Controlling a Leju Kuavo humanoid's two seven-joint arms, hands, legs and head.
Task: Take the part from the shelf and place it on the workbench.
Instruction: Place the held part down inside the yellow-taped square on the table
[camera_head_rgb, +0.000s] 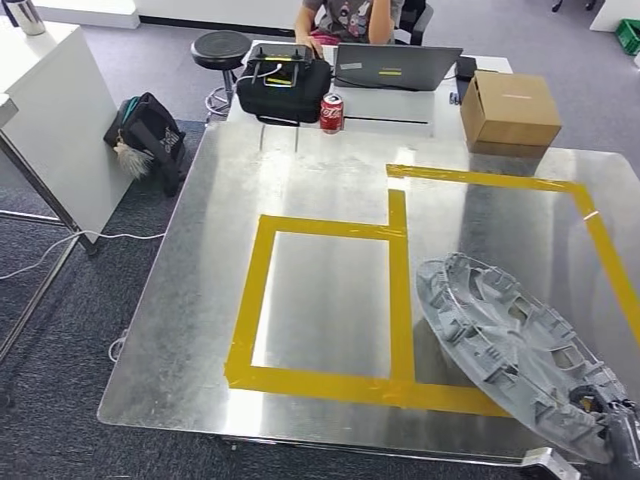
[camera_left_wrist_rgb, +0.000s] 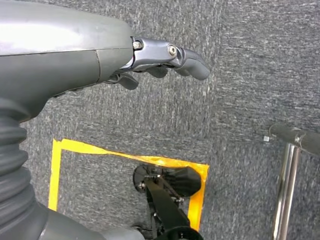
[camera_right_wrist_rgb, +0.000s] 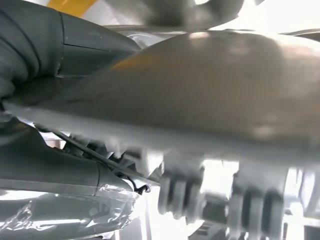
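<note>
Right hand (camera_head_rgb: 623, 440) grips part (camera_head_rgb: 513, 350); wrist view: part's underside.

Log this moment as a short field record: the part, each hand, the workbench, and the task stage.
part: round grey ribbed disc, tilted over the workbench's right side, overlapping the yellow tape
right hand: grips the disc's near edge
left hand: hangs over grey carpet, holds nothing
workbench: bare metal top with taped outlines
task stage: part at the workbench, not yet released
</note>
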